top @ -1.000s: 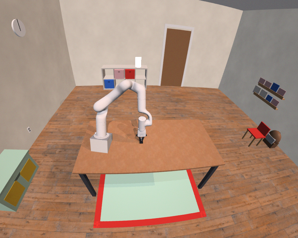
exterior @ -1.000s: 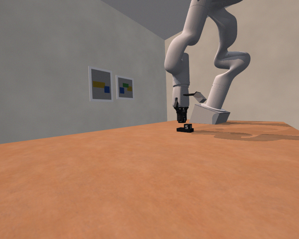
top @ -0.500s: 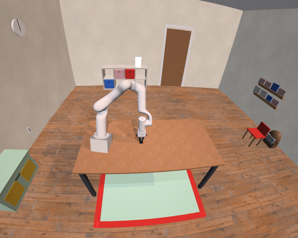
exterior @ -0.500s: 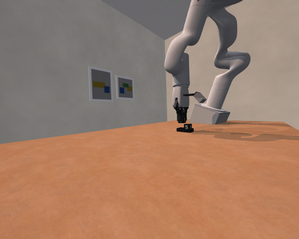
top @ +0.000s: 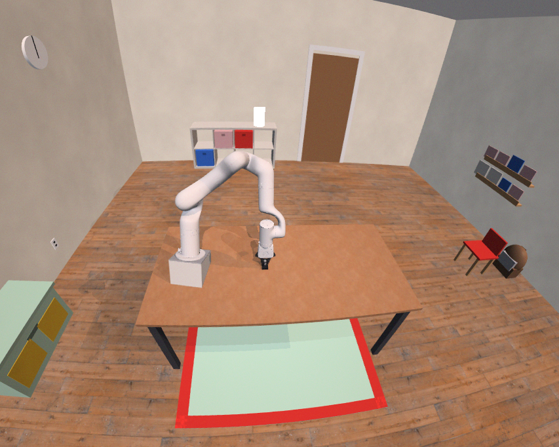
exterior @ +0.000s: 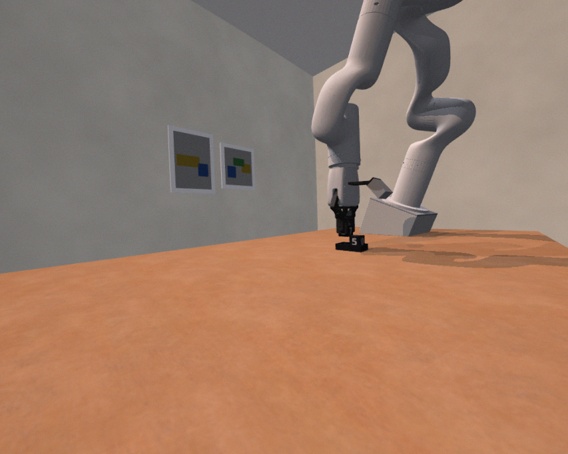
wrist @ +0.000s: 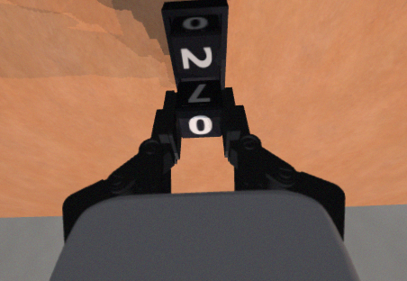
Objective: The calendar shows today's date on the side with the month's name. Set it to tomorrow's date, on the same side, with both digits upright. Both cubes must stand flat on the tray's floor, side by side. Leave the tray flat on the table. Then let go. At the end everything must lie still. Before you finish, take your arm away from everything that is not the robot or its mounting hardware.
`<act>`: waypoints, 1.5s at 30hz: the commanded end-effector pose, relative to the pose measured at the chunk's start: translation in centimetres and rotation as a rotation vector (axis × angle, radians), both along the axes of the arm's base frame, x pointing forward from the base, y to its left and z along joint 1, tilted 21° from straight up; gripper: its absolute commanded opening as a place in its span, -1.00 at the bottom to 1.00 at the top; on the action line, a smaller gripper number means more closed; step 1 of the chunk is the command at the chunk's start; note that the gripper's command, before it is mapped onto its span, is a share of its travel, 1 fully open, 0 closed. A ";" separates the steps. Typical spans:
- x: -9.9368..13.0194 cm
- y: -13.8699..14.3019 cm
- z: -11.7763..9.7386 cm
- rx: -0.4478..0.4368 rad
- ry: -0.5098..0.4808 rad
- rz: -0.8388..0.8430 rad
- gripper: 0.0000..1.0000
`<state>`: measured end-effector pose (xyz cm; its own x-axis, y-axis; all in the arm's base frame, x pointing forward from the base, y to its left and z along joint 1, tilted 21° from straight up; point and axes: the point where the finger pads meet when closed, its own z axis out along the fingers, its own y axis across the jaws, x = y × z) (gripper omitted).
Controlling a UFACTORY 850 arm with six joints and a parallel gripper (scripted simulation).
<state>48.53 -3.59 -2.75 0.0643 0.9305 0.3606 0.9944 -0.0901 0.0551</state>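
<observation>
From the top view, your black two-finger gripper point(top: 265, 263) point(exterior: 345, 230) point(wrist: 200, 104) is over the brown table point(top: 327, 278) point(exterior: 274, 317) point(wrist: 315, 65). Exterior: you see it above the black calendar tray point(exterior: 341, 246) point(wrist: 194, 5), which holds one black cube point(exterior: 356, 240) point(wrist: 198, 71). Wrist: you're pinching the other black digit cube point(wrist: 200, 132), showing 7 and 0.

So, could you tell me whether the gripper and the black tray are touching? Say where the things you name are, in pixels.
Apart. The exterior view shows it: a thin strip of orange tabletop is visible between the lower end of the gripper point(top: 265, 265) point(exterior: 345, 233) point(wrist: 199, 93) and the tray point(exterior: 341, 246) point(wrist: 195, 5) below.
</observation>
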 end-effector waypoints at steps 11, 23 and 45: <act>0.2 0.4 -1.0 0.000 -0.002 0.000 -0.47; 0.2 0.5 -1.4 0.000 -0.002 0.000 -0.47; 0.2 0.5 -1.4 0.000 -0.002 0.000 -0.47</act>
